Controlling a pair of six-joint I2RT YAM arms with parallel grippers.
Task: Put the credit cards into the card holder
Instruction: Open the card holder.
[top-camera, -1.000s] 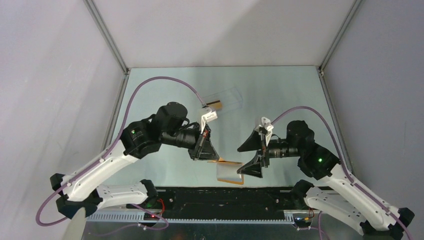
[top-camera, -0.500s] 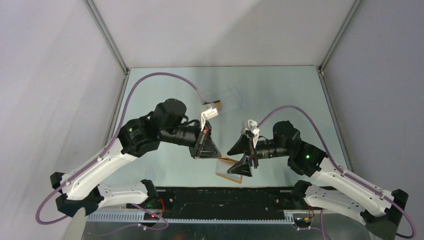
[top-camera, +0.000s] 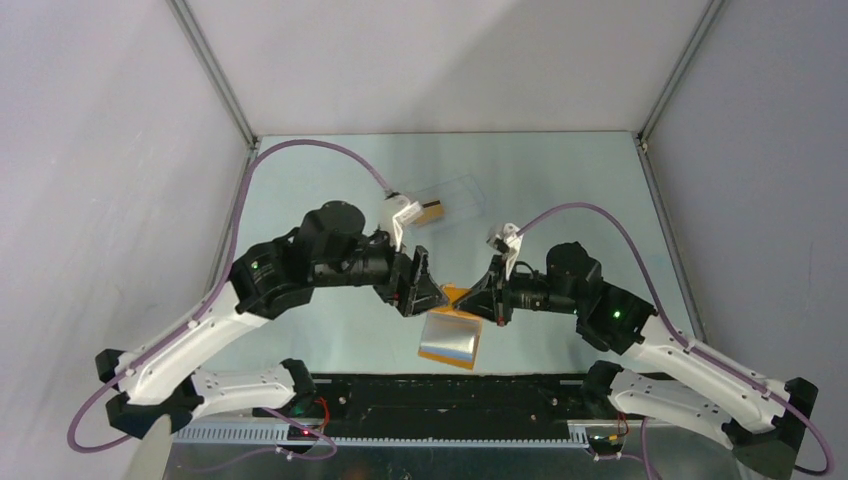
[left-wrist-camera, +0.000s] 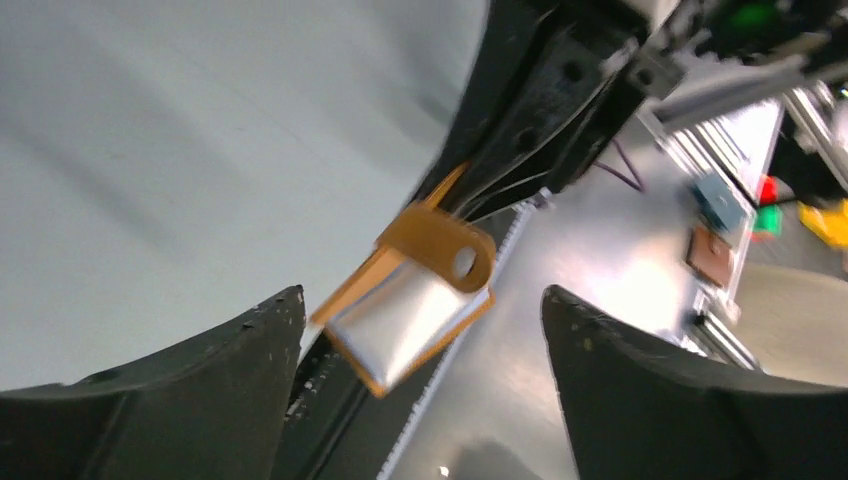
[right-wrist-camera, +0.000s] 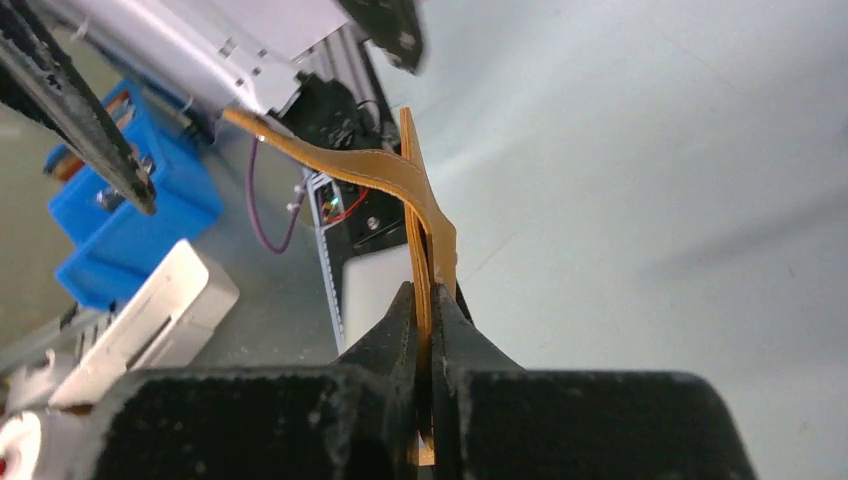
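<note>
Pinching one orange edge of the card holder (right-wrist-camera: 425, 220), the right end effector (right-wrist-camera: 425, 300) has its jaws shut tight on the leaf. The rest of the wallet splays open past its tips. From above, the blue-grey inner panel hangs below those tips, apparently lifted off the worktop (top-camera: 560, 190).

Directly facing it, the left end effector (left-wrist-camera: 420, 295) stands wide open and holds nothing. The card holder floats between and just ahead of its fingers, touching neither.

To do this step well, the right grip should probably stay firm and turn the pocket mouth toward the left arm.

Well beyond the left end effector, a credit card (top-camera: 432, 210) lies inside a clear box (top-camera: 455, 195). The left arm would do best to take it by one short edge, leaving most of its length free to slide in.
</note>
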